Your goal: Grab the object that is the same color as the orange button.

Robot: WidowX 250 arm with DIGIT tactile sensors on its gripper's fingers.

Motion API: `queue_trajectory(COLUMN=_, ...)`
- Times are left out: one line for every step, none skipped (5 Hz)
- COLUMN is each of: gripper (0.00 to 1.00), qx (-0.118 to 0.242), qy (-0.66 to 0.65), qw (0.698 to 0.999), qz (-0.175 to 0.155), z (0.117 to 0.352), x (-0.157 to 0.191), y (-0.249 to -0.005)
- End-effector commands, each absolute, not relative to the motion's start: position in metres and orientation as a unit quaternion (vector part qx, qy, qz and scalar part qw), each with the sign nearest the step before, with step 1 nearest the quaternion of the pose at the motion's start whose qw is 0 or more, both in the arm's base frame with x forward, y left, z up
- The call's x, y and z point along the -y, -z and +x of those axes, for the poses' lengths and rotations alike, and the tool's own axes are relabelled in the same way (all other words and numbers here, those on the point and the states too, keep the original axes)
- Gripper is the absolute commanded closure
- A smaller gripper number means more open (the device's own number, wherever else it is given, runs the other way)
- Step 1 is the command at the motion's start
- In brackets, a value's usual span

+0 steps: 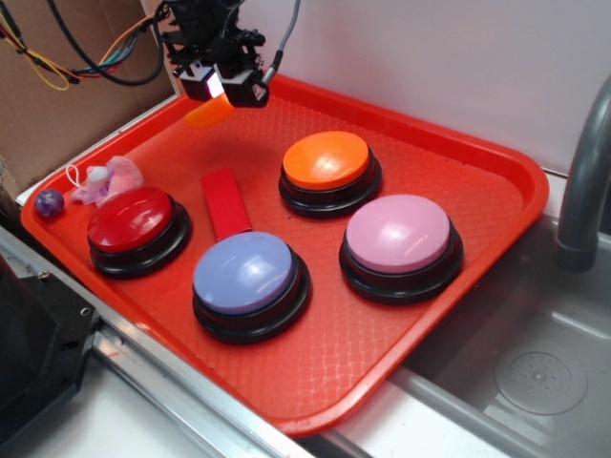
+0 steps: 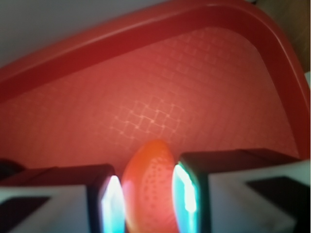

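You've got a red waffle-textured tray beside a metal sink, white wall behind. Orange slice, smooth, dimpled, sits clamped btwn the fingers at tray's back corner, well apart from the orange button.

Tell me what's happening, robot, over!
Gripper closed on the orange slice, at the tray's far corner. Orange button sits mid-tray, untouched. Nothing blocking. Over.

Four buttons sit on the tray, block between them.
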State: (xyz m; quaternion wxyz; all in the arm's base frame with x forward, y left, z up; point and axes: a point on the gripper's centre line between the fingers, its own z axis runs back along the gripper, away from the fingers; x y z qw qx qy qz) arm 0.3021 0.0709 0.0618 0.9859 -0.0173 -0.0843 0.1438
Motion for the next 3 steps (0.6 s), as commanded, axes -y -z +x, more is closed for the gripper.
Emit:
queue_trajectory(gripper=1.00, qx=0.164, qy=-0.165, qw=0.972, qz=-0.017, z=0.315, x=-0.058, y=-0.144)
queue_trajectory(gripper=1.00, qx=0.181, qy=-0.138, qw=0.973, qz=-0.046, z=0.311, x=-0.043, y=-0.168)
queue_trajectory(gripper=1.00, qx=0.197, qy=-0.135, qw=0.969, qz=-0.063, z=0.305, x=-0.034, y=-0.190)
